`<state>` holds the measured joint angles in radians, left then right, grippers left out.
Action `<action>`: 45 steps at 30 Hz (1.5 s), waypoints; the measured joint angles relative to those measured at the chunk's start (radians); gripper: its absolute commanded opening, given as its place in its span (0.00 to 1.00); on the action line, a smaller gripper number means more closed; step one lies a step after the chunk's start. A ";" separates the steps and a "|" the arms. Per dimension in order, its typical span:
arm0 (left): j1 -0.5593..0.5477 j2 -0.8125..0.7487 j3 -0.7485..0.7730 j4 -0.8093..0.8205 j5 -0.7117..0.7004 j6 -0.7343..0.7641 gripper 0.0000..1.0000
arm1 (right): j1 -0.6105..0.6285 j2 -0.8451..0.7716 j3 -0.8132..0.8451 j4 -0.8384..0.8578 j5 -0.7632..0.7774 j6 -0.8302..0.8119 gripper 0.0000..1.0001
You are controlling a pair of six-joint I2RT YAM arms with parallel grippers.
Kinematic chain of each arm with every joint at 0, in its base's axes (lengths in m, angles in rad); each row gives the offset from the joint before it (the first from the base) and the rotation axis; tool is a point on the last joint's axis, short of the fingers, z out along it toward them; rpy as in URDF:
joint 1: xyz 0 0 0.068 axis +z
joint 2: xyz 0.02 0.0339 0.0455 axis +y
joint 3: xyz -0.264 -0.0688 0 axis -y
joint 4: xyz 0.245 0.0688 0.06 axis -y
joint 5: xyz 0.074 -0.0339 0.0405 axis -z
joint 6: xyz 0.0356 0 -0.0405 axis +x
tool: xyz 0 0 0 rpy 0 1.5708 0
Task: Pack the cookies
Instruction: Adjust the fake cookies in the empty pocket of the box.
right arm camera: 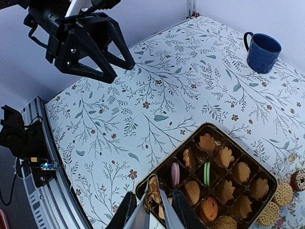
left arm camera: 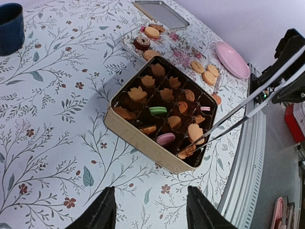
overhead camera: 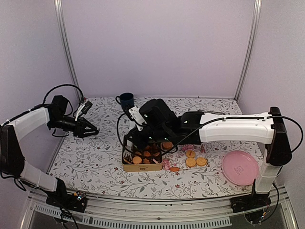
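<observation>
1. Centrally on the bench (overhead camera: 90,157), the tin (left arm camera: 138,138) holds most cookies (left arm camera: 138,94); more lie loose just beside it.
2. Right fingers (right arm camera: 125,212) clamp tongs (right arm camera: 145,210), tips at the tin's corner cookie.
3. Left fingers (right arm camera: 121,47) gape empty, well apart.

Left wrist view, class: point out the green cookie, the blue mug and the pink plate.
green cookie (left arm camera: 157,110): left wrist view, middle of its visible face, inside the box.
blue mug (left arm camera: 9,33): left wrist view, on its outer wall.
pink plate (left arm camera: 231,53): left wrist view, on its bare centre.
</observation>
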<state>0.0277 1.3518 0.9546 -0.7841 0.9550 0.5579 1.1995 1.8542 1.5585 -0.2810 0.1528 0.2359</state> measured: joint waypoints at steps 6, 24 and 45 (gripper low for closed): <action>0.000 -0.007 0.000 0.000 0.000 0.003 0.51 | 0.000 -0.036 0.002 -0.008 0.052 -0.023 0.25; 0.000 -0.011 -0.003 0.000 0.000 0.018 0.51 | -0.006 -0.067 -0.009 -0.003 0.016 -0.029 0.26; 0.000 -0.018 -0.006 0.001 -0.022 0.024 0.51 | -0.006 -0.019 -0.029 0.022 -0.032 -0.019 0.31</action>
<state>0.0277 1.3338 0.9489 -0.7834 0.9333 0.5819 1.1931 1.8347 1.5299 -0.2592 0.1204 0.2165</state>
